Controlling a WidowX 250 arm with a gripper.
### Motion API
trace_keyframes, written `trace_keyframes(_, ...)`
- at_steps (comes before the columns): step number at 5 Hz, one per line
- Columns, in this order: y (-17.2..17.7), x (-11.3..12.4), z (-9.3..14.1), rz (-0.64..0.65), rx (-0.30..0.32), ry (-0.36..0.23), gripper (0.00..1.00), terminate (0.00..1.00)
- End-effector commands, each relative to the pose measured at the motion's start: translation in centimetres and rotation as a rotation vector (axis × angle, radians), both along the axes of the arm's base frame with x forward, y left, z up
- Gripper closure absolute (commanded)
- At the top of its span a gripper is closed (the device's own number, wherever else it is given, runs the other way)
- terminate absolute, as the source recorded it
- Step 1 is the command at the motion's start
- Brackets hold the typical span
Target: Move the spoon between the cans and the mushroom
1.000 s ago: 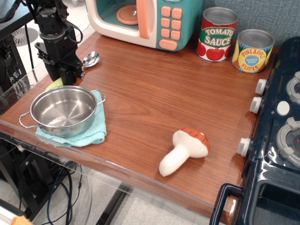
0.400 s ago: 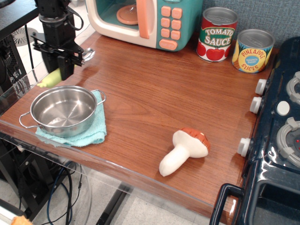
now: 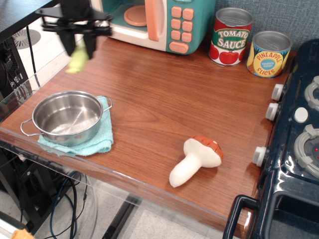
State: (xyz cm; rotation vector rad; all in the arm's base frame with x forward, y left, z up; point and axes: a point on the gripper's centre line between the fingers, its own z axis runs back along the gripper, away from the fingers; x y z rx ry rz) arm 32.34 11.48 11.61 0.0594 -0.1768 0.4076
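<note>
Yellow-green plastic shows at the upper left: the spoon [image 3: 78, 59] hangs by its handle in the black hand [image 3: 79, 44], whose fingers are closed on it, lifted clear of the wooden counter [image 3: 164, 99]. Its bowl is hidden or blurred. Taking the steel pot [image 3: 67, 117] as landmark, the held spoon is above and behind it, in front of the toy microwave [image 3: 154, 22]. The pot sits on a teal cloth [image 3: 94, 142]. Far to the pot's right and back stand the cans [image 3: 249, 42], side by side. The mushroom [image 3: 197, 159] lies on its side, right of the pot, near the front edge, beside the dark toy stove [image 3: 294, 149].
</note>
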Motion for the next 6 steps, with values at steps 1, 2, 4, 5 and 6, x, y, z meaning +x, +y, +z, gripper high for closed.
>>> trace_keyframes(1, -9.0, 0.6, 2.0, 0.113, -0.100, -0.179, 1.00, 0.00)
trace_keyframes(2, -12.2, 1.7, 0.3, 0.130, -0.118, -0.199, 1.00, 0.00)
trace_keyframes(4, -16.6, 5.6, -2.9, 0.025, -0.171, -0.153, 1.00, 0.00)
trace_keyframes(5, -17.6, 6.7, -4.4, -0.010, -0.191, -0.120, 1.00, 0.00)
trace_keyframes(6, -18.3, 7.7, -5.8, -0.043, -0.203, -0.089, 1.00, 0.00)
